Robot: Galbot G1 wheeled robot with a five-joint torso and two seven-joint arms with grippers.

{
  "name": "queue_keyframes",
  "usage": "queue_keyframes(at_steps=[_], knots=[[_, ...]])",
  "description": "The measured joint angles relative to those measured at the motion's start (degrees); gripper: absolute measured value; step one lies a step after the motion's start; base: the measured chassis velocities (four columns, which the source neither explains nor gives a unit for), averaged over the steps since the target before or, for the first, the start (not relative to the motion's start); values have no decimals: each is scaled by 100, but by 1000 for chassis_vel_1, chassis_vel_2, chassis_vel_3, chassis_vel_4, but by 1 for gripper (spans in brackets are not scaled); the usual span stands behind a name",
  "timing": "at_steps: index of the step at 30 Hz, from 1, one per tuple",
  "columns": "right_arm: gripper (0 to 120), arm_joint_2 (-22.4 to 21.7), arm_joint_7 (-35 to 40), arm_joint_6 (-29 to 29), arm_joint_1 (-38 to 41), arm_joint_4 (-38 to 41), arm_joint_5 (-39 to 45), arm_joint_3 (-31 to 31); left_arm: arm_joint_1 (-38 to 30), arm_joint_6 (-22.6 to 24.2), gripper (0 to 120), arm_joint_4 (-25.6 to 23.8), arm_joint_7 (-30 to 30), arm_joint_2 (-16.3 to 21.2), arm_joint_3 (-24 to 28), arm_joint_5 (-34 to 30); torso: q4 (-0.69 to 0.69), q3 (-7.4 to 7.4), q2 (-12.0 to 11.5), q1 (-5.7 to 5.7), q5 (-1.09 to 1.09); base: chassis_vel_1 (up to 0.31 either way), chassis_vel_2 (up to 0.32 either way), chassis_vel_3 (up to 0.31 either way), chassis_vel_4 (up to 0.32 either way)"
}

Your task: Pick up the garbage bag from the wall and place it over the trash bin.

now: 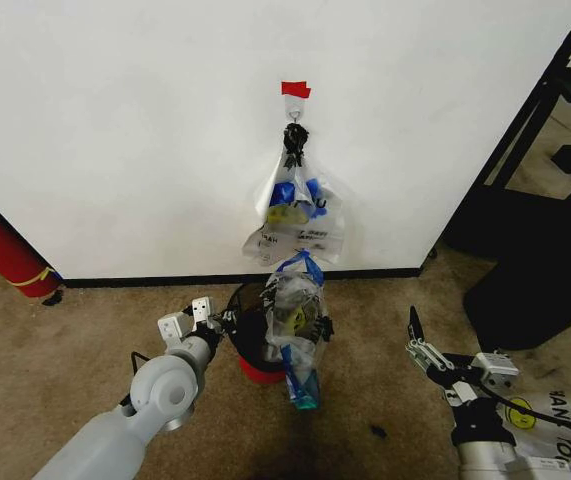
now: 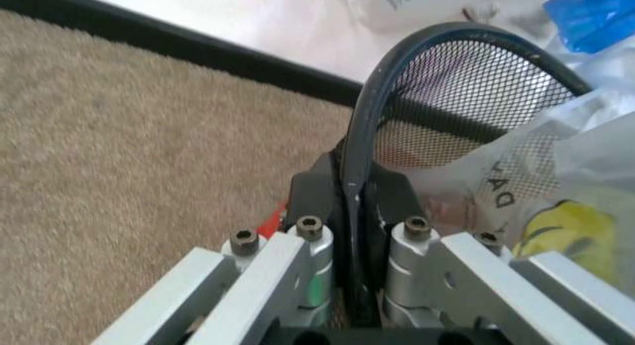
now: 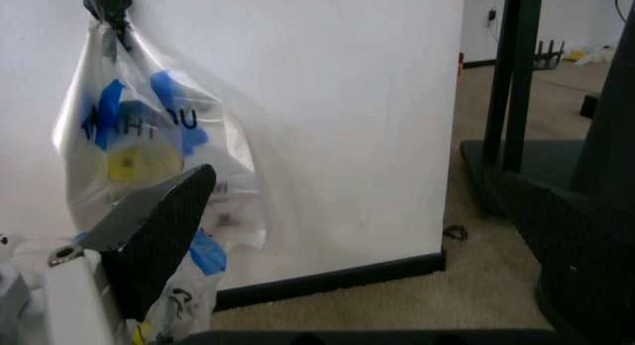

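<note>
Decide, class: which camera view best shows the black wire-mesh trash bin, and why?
The left wrist view: the trash bin shows its rim and mesh close up, the left gripper shut on the rim. The head view shows the bin largely draped by the garbage bag. The right wrist view adds nothing clear.

Garbage bag (image 1: 298, 335), thin clear plastic, blue handles, yellow smiley, crumpled and draped over rim of trash bin (image 1: 250, 330), black wire mesh, round, red base, upright on carpet below wall (image 1: 115, 130), white, black baseboard.
</note>
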Motion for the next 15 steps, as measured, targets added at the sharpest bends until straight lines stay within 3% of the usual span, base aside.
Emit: queue_keyframes(at_steps=[3, 15], knots=[[100, 15, 2, -5, -16, -1, -26, -2, 6, 46, 3, 18, 20, -36, 10, 8, 1, 0, 0, 0, -1, 0, 0, 0, 0], [100, -111, 122, -238, 50, -54, 99, 5, 222, 188, 42, -250, 62, 49, -138, 138, 1, 0, 0, 0, -1, 0, 0, 0, 0]])
